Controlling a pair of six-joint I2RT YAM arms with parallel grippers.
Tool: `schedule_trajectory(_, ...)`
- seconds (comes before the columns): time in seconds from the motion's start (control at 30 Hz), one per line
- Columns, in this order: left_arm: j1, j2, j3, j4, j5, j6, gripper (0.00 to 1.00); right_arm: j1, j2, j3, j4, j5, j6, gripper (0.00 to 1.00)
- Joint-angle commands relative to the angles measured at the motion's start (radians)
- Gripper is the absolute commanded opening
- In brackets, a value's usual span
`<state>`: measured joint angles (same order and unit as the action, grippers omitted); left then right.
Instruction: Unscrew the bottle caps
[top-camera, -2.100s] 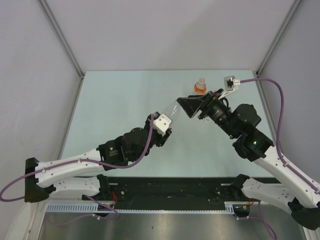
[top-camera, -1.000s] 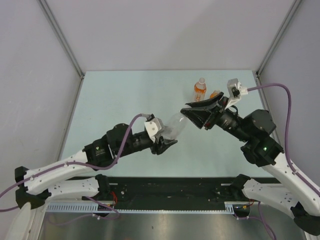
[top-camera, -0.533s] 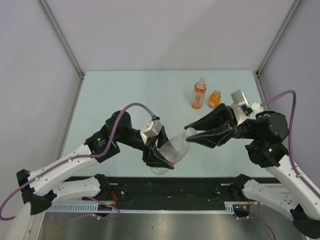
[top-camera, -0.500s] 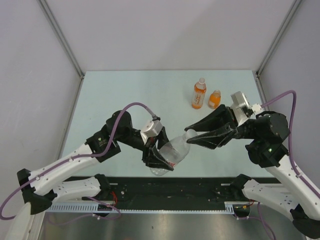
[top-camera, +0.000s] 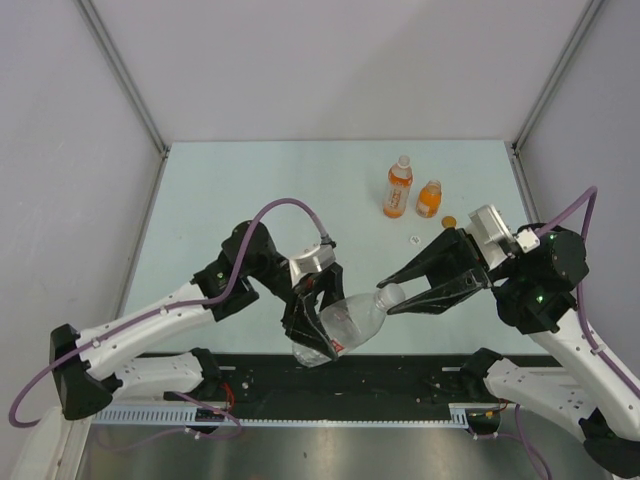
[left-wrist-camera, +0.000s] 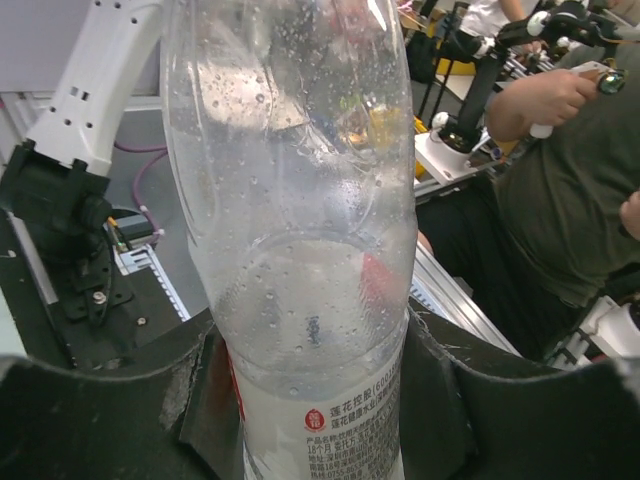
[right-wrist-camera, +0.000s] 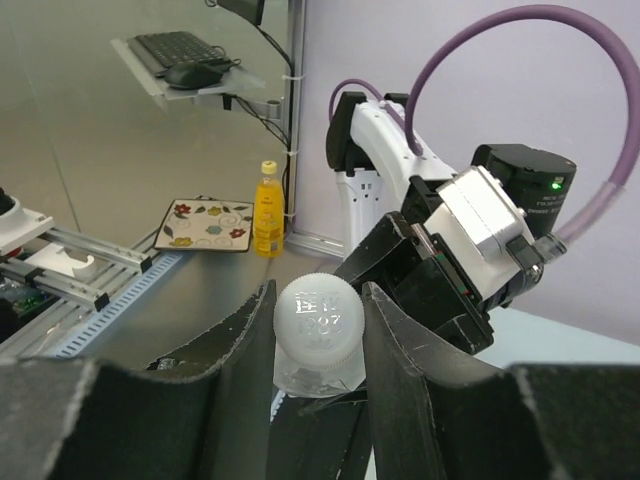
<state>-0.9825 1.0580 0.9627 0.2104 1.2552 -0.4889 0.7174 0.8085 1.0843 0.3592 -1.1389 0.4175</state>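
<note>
A clear bottle with a white-red label is held tilted above the table's near edge, and my left gripper is shut around its labelled body. Its white cap sits between my right gripper's fingers, which press on both sides of it; the right gripper is shut on it. The taller orange-drink bottle and the squat orange bottle stand upright at the far right. An orange cap and a small white cap lie on the table near them.
The black rail runs along the near edge under the held bottle. Grey walls close the table's left, far and right sides. The left arm's wrist is close behind the cap in the right wrist view.
Both arms have carried the clear bottle toward the near edge, and it now lies flatter. The right arm has pulled back to the right, uncovering the orange cap on the table.
</note>
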Motion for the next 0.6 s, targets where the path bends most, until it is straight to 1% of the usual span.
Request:
schedule_trajectory(0.0,-0.001,-0.012,0.031,0.29,0.076,-0.046,0.0,-0.003,0.009,-0.003,-0.062,-0.165,0.012,0.0)
schedule_trajectory(0.3,-0.001,0.002,0.025,0.288,0.085,-0.03,0.0,-0.003,-0.011,-0.001,-0.042,-0.214,0.023,0.0)
schedule_trajectory(0.33,0.002,0.003,0.034,0.267,0.087,-0.011,0.0,-0.004,-0.012,-0.001,-0.023,-0.217,0.029,0.0)
schedule_trajectory(0.37,0.004,0.007,0.042,0.194,0.089,0.042,0.0,-0.007,-0.015,-0.001,-0.014,-0.223,0.038,0.0)
schedule_trajectory(0.43,0.01,0.007,0.062,0.106,0.082,0.085,0.0,-0.016,-0.022,-0.003,-0.002,-0.222,0.053,0.0)
schedule_trajectory(0.47,0.015,0.005,0.067,0.081,0.078,0.119,0.0,-0.025,-0.025,-0.001,0.0,-0.219,0.056,0.0)
schedule_trajectory(0.57,0.03,0.002,0.076,0.024,0.067,0.156,0.0,-0.067,-0.042,-0.001,0.024,-0.208,0.084,0.0)
